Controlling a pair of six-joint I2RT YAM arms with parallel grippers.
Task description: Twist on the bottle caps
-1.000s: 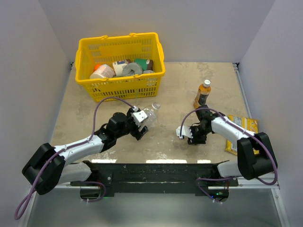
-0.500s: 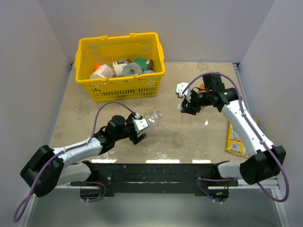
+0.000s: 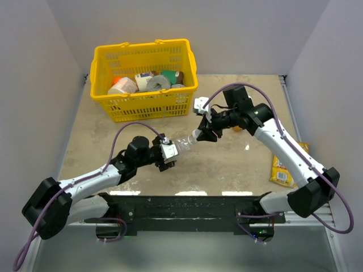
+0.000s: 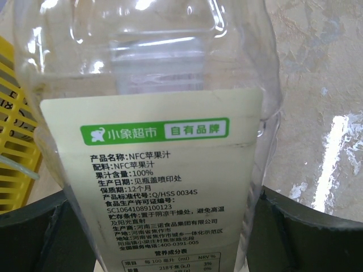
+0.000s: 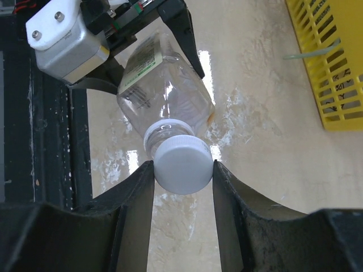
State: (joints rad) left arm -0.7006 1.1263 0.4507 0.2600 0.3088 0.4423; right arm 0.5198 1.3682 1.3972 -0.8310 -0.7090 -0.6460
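We see the left gripper (image 3: 172, 152) closed on the lower body of the clear bottle (image 4: 159, 170), one dark finger pressed to each side of the labelled wall. The bottle is lifted off the table (image 3: 227, 164) and tilted. Its neck points away from the left gripper, toward the right one.

The right gripper (image 5: 182, 170) is narrowed onto the white bottle cap (image 5: 182, 165), which sits pinched between its two fingertips. The cap is right at the bottle's mouth, with the white neck ring showing just behind it. We cannot tell whether the threads have caught. From the right wrist, the bottle runs straight out ahead of the fingers, and the left gripper's fingers clasp it at the far end.

Behind the right gripper, close to its wrist, we make out a bit of the orange bottle (image 3: 238, 128), mostly hidden by the arm. We cannot see its top.

The yellow basket (image 3: 144, 105), full of mixed items, stands beyond both grippers, nearer the left one. The yellow snack packet (image 3: 282, 170) lies on the table well back from the right gripper, beside that arm's forearm.
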